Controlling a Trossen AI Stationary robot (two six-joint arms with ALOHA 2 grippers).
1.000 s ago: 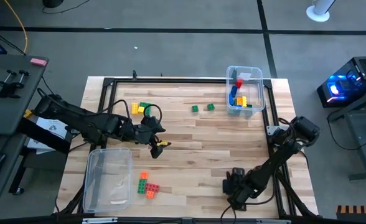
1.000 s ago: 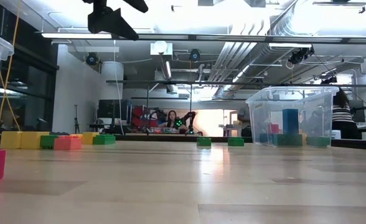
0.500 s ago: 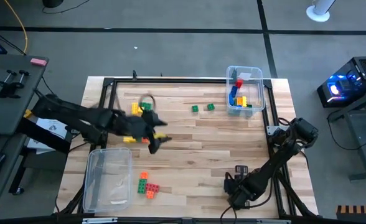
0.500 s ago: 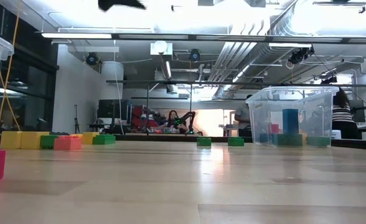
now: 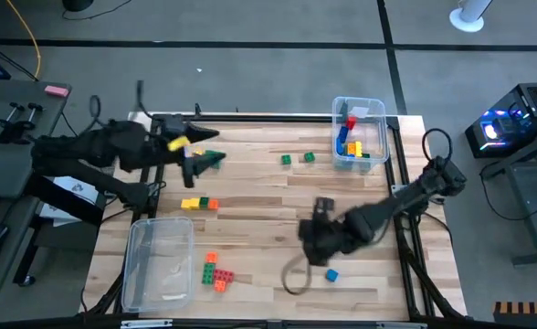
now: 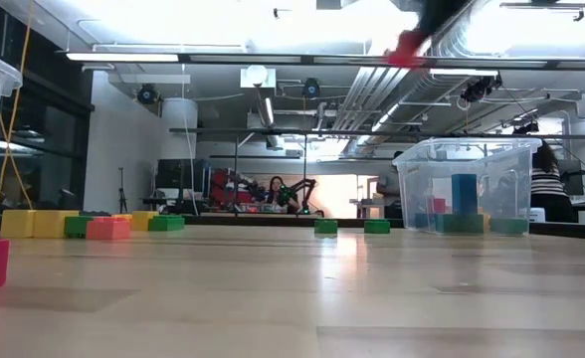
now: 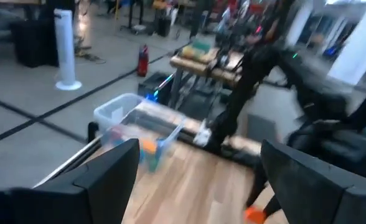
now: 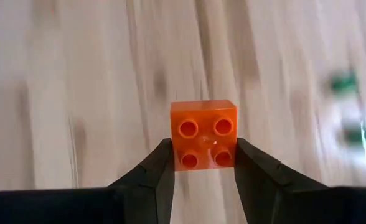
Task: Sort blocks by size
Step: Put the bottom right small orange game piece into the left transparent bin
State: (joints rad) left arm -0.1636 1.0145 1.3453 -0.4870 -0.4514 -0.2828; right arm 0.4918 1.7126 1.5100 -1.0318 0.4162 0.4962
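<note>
We are gripping a small square orange block (image 8: 203, 143) in our right gripper (image 8: 203, 163), the two fingers closed on its opposite sides. A second ago this gripper was open and parked low at the near right corner of the bench (image 5: 250, 196); now it is hanging over the near middle, just in from the near edge, so we are judging that one small block is picked and on its way to a bin. A small blue block (image 5: 331, 274) is lying beside it on the wood.

At the near left corner the empty bin (image 5: 159, 260) is sitting with a short orange-and-green cluster (image 5: 215, 270) just beside it. Farther in, a yellow-and-orange block (image 5: 198, 204) is now lying bare on the wood near the left edge.

Our left gripper (image 7: 198, 186) is standing open and empty; it has swung from the middle back to the far left corner, over the yellow and green blocks (image 5: 195, 155) there. Two small green blocks (image 5: 297, 159) are lying near the far edge, and the bin (image 5: 358, 133) at the far right corner is holding blue, yellow and red blocks.
</note>
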